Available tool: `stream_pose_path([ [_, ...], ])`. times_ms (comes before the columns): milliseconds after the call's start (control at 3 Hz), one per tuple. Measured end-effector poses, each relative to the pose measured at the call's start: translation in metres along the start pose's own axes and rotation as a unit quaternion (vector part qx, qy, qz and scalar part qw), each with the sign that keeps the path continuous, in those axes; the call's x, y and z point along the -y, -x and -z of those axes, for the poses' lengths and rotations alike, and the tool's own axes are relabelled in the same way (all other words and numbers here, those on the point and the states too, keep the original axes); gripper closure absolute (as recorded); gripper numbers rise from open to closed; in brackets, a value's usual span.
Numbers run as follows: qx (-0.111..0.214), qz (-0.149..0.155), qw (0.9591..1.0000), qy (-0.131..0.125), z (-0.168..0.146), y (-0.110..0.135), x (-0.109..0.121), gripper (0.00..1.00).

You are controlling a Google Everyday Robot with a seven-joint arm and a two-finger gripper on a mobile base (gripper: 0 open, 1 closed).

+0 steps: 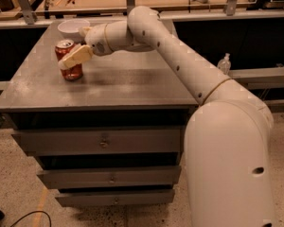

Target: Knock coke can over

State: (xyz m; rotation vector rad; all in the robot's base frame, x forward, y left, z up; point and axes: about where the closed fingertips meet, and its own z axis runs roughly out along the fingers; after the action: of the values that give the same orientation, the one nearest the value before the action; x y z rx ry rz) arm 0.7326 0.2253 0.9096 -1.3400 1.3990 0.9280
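So the coke can (72,73) is standing upright near the back left of the grey worktop (118,84), silver top showing, not tipped at all. The gripper (67,62) is right on it: one tan end lies slanted across the front of the can's upper half, pointing down and to the left, and it looks like it's touching the can. Honestly can tell from this angle that it's spread apart, since two tan pieces show.

The white arm (180,65) reaches in from the big rounded base (227,164) at the lower right, going diagonally over the worktop. A white bowl (73,27) sits just behind the can, close to the back edge. Under the worktop there's a stack of drawers (104,141), all closed. A clear bottle (224,63) is off to the right, past the arm.
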Motion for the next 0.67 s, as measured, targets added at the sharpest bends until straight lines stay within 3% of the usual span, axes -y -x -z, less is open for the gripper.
stream_pose_path([
  [333,0.011,-0.020,0.9996,0.017,-0.011,-0.020,-0.015,0.16],
  [667,0.020,-0.029,0.9992,0.021,-0.010,-0.035,-0.028,0.41],
])
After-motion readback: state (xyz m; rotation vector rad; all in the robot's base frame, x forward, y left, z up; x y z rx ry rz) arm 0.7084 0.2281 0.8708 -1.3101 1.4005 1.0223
